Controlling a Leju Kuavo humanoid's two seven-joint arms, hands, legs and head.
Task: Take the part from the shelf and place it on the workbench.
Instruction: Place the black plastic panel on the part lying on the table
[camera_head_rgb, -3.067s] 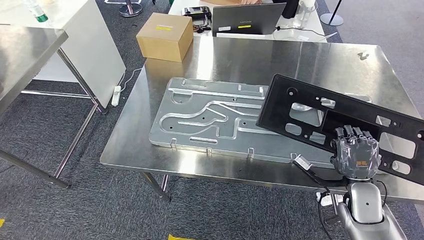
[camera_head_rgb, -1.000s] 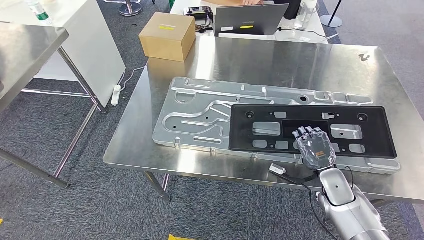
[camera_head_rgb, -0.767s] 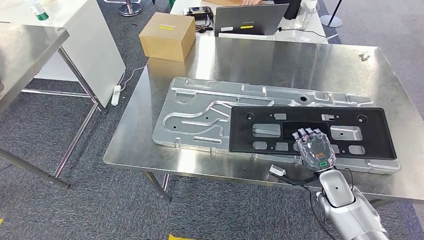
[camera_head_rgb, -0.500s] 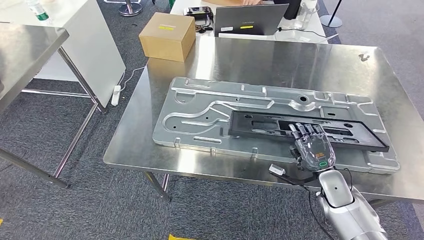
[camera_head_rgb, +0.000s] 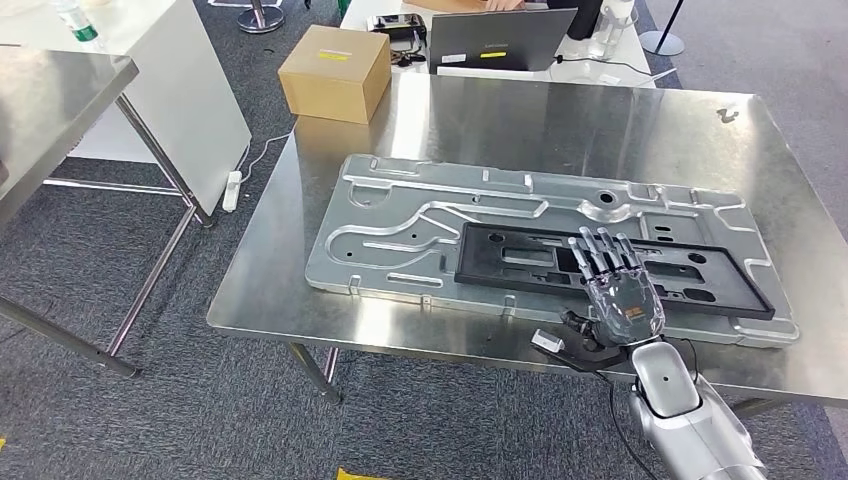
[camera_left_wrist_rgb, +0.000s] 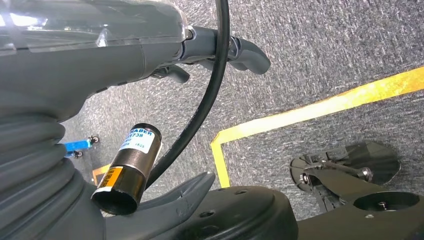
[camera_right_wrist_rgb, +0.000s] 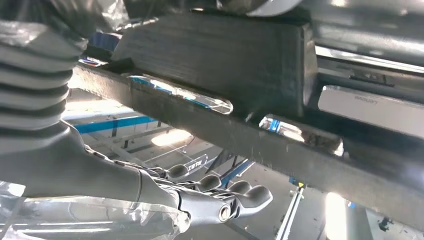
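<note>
Now lying flat on the embossed silver metal plate (camera_head_rgb: 420, 225), lower right of centre on the steel bench (camera_head_rgb: 560, 120): long black perforated plastic part (camera_head_rgb: 520, 255). Hovering over its middle with fingers (camera_head_rgb: 600, 255) spread, gripping nothing: right hand (camera_head_rgb: 612, 285).

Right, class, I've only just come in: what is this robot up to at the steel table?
The robot's right hand is over the black plastic part, fingers stretched out, apparently letting it go. The part lies nearly flat on the grey metal plate on the steel workbench. The placing step looks almost finished.
</note>
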